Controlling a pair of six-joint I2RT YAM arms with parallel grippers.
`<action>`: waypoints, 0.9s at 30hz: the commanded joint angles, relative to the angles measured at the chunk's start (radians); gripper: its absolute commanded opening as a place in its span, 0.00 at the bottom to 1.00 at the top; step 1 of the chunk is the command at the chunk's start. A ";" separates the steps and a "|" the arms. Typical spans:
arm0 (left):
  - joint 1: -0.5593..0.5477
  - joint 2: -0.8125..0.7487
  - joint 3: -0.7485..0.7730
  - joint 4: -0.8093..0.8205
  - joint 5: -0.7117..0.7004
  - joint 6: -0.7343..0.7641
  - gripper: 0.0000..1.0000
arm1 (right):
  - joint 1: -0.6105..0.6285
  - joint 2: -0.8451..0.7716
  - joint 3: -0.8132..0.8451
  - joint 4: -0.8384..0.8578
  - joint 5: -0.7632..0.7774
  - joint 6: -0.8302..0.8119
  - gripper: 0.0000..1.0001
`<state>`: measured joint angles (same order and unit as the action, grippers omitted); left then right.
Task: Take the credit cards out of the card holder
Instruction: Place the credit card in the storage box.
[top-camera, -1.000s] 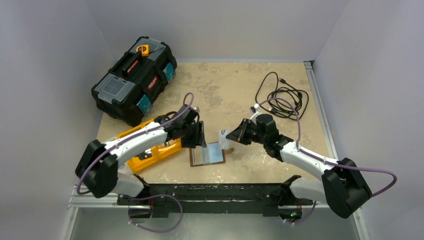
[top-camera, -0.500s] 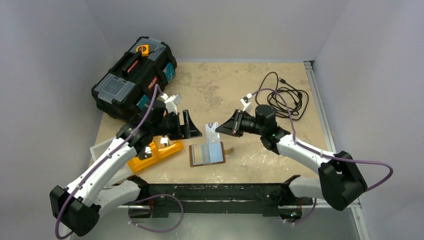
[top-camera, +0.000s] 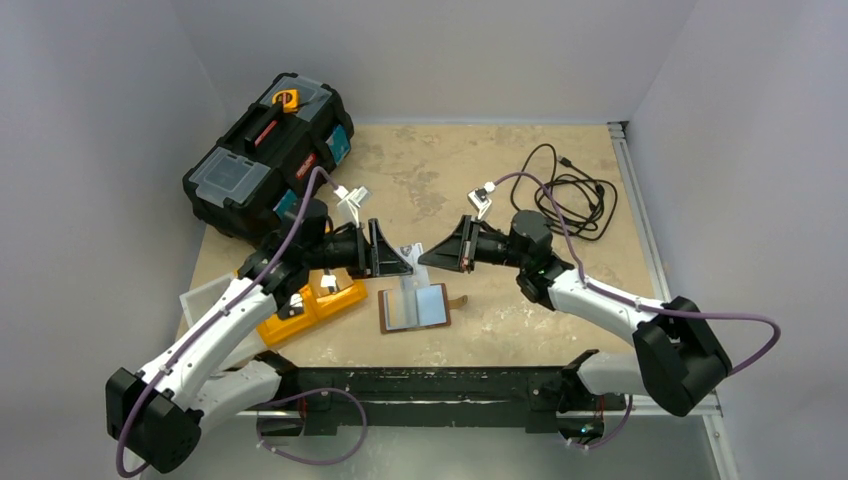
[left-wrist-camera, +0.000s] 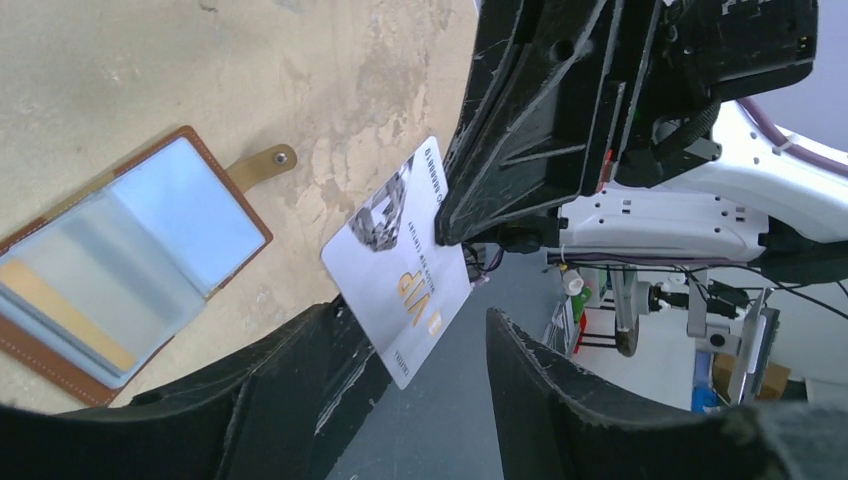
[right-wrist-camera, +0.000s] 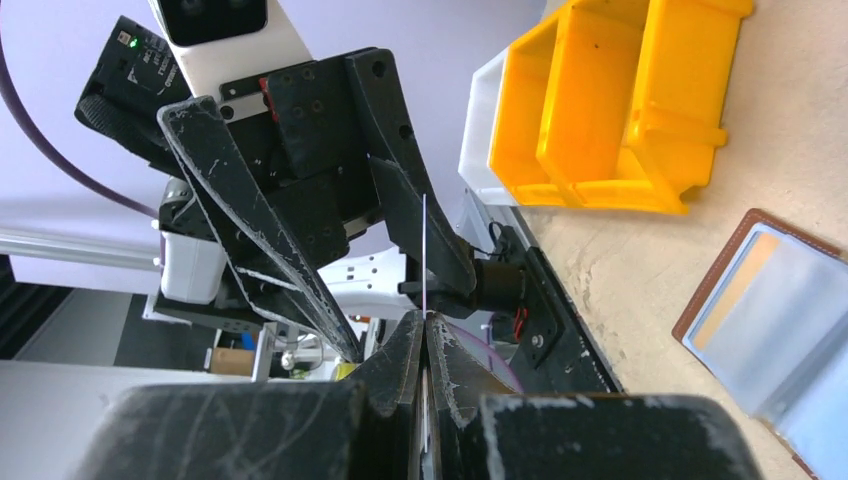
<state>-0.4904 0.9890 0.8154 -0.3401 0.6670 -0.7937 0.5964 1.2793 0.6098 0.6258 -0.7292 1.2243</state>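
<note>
1. Two grippers meet almost tip to tip in the air above the beige table (top-camera: 450, 170), with one credit card (left-wrist-camera: 395, 275) between them.
2. The right gripper (right-wrist-camera: 425, 325) is pinched tight on one edge of that card. The card is white, printed "VIP", and is held clear of the table.
3. The left gripper (left-wrist-camera: 415, 315) has its fingers spread, one on each side of the card's free end. In the right wrist view, one finger (right-wrist-camera: 410, 220) stands just beside the card's face and the other is well apart. We cannot tell whether the nearer finger touches the card.
4. The card holder (top-camera: 415, 308) lies open and flat on the table, below the meeting point and toward the near edge. Neither gripper touches it. We see its pale blue inside, brown border and snap tab sticking out to the right.
5. The left arm stretches up from its base and across the yellow bins (top-camera: 310, 305), its gripper pointing right and roughly level. The right arm mirrors it, pointing left.
6. A black toolbox (top-camera: 270, 155) sits at the far left and a coiled black cable (top-camera: 565, 195) at the far right.
</note>
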 joint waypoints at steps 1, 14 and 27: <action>0.010 0.011 -0.021 0.134 0.077 -0.058 0.53 | 0.017 0.012 0.031 0.085 -0.031 0.028 0.00; 0.009 0.009 -0.021 0.100 0.037 -0.069 0.00 | 0.031 -0.010 0.043 -0.068 0.038 -0.070 0.49; 0.012 -0.035 0.238 -0.867 -1.089 -0.001 0.00 | 0.030 -0.067 0.141 -0.578 0.295 -0.376 0.99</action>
<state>-0.4847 0.9665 0.9829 -0.8818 0.0109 -0.7883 0.6239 1.2289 0.6945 0.2001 -0.5350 0.9649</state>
